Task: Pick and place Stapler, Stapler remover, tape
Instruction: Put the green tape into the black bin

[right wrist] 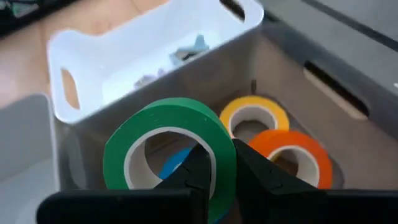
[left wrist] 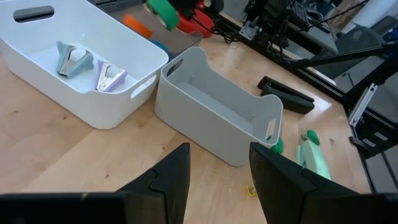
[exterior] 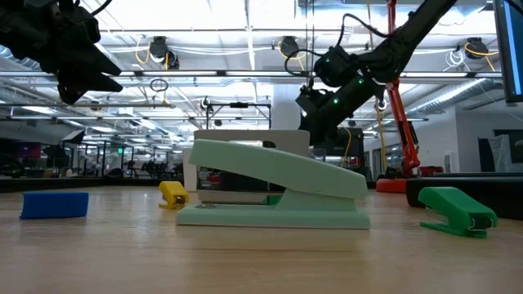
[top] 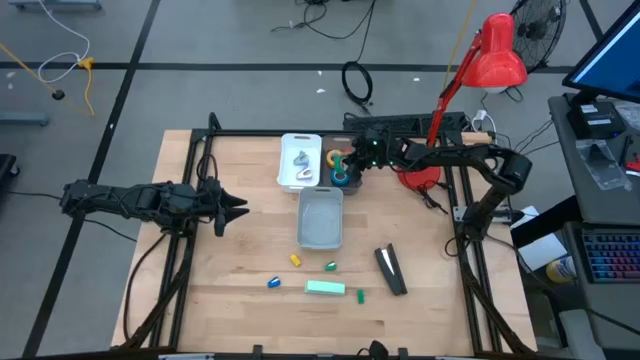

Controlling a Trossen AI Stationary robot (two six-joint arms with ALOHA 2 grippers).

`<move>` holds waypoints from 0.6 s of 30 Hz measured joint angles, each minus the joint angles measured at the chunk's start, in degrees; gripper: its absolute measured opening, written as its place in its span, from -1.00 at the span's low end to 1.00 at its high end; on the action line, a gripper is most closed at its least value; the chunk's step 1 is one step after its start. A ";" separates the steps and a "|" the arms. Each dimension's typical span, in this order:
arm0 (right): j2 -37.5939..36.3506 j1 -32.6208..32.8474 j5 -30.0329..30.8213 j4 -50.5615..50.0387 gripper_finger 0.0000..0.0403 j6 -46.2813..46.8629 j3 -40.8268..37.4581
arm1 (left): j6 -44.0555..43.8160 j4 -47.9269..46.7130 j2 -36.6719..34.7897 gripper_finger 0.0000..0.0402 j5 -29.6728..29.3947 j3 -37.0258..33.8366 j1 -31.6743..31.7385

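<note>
My right gripper (right wrist: 224,163) is shut on a green tape roll (right wrist: 168,134) over the grey tape bin (top: 342,172) at the table's far side. In that bin lie a yellow-orange roll (right wrist: 255,109), an orange roll (right wrist: 292,146) and a blue roll (right wrist: 174,167). Two stapler removers (left wrist: 74,59) lie in the white bin (top: 300,160). A black stapler (top: 390,270) and a mint stapler (top: 325,288) lie flat on the table near its near edge. My left gripper (top: 238,208) hovers open left of the empty grey bin (top: 320,218). My right gripper holds the green roll by its ring wall (right wrist: 225,149), on the side nearest the wrist. One finger (right wrist: 198,163) is inside the hole and the other (right wrist: 252,167) is outside. The roll is tilted and held above the other rolls in the bin.
Small pieces lie on the near half of the table: a yellow one (top: 296,260), a green one (top: 330,266), a blue one (top: 273,283) and another green one (top: 360,295). A red desk lamp (top: 495,55) stands at the far right corner. Bare wood lies below the left arm.
</note>
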 joint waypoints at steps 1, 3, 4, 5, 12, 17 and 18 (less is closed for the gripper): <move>0.44 0.04 -0.07 -0.14 -0.82 -0.05 0.00 | -0.04 0.00 0.00 -0.17 0.00 0.00 0.00; 0.98 0.11 -0.12 -1.37 -0.82 -0.46 0.02 | -0.12 0.02 -0.01 -0.17 0.00 0.00 0.00; 0.98 0.11 -0.16 -2.39 -0.82 -0.82 0.00 | -0.22 0.19 0.00 -0.17 0.00 0.00 0.00; 0.98 0.11 -0.14 -2.95 -0.82 -1.18 0.00 | -0.22 0.29 0.00 -0.17 0.00 0.00 0.00; 0.92 0.11 -1.39 -4.81 -0.80 -1.54 0.04 | -0.22 0.37 0.00 -0.17 -0.02 0.00 0.00; 0.92 0.89 -1.42 -6.37 -0.79 -2.60 0.04 | -0.13 0.39 0.00 -0.17 -0.02 0.00 0.00; 0.92 0.97 -1.45 -6.37 -0.79 -2.78 0.04 | 0.03 0.39 0.00 -0.17 -0.04 0.00 0.00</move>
